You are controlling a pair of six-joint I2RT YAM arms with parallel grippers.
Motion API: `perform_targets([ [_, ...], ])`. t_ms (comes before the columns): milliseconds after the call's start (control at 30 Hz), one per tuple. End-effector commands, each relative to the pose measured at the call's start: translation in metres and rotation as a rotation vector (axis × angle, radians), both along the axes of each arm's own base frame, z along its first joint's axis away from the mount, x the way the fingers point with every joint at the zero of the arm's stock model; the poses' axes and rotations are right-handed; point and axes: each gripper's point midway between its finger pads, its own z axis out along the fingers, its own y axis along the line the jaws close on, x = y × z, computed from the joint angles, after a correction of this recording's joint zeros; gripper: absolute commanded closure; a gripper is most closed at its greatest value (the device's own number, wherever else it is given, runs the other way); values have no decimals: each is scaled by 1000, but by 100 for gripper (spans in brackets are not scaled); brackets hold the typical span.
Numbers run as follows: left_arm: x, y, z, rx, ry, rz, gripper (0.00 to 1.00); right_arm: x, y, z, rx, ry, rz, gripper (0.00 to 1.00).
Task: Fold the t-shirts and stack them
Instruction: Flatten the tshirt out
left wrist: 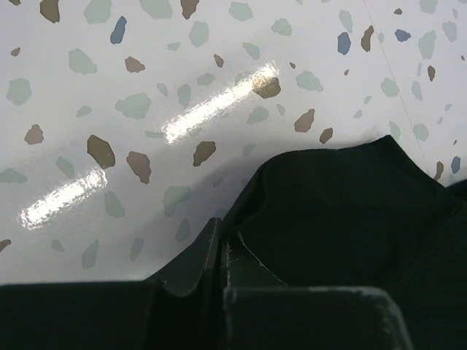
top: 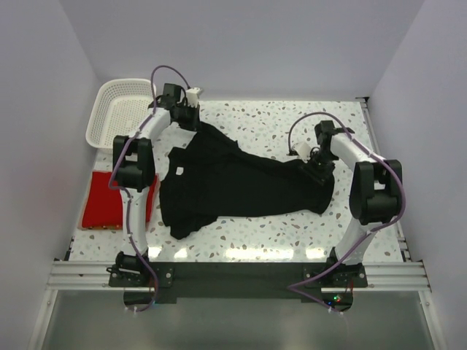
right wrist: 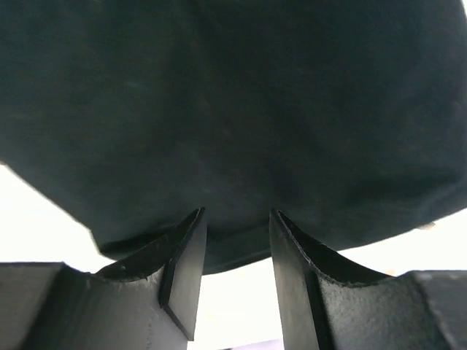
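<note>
A plain black short-sleeved cloth t-shirt (top: 241,186) lies opened out but rumpled across the speckled white bench (top: 292,117). It runs away from the white plastic lattice basket (top: 98,120) towards the opposite side of the bench. A bright red cloth t-shirt (top: 102,200) sits as a flat rectangle just on the near side of the basket, and it looks already folded.

My reading is that the black shirt is being laid flat, with no fold begun.

The left hand (top: 190,114) is at the shirt corner closest to the basket. In its wrist view the fingers (left wrist: 244,266) are pressed together and seem to pinch a ridge of black cloth, lifting it slightly.

The right hand (top: 315,162) is at the shirt end farthest from the basket. Its fingers (right wrist: 182,270) are spread, with the cloth edge just beyond the tips and nothing gripped.

The next move probably calls for the right hand to close on that edge. Both hands can then draw the cloth taut and smooth it before folding.

A small white neck label (top: 179,171) shows on the shirt, too small to read. No brand or writing is legible anywhere.
</note>
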Motion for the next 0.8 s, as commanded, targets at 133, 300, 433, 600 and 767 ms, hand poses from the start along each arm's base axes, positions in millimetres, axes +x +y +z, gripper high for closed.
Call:
perform_targets([
  [133, 8, -1, 10, -14, -24, 5, 100, 31, -24, 12, -132, -215, 83, 55],
  [300, 9, 0, 9, -5, -28, 6, 100, 31, -25, 9, -150, -221, 120, 53],
  [433, 10, 0, 9, -2, -32, 7, 100, 36, -32, 6, -201, -249, 149, 52],
  [600, 10, 1, 9, -1, -33, 6, 100, 39, -37, 3, -239, -266, 185, 52],
  [767, 10, 0, 8, -2, -31, 5, 100, 41, -41, -2, -279, -281, 241, 52],
])
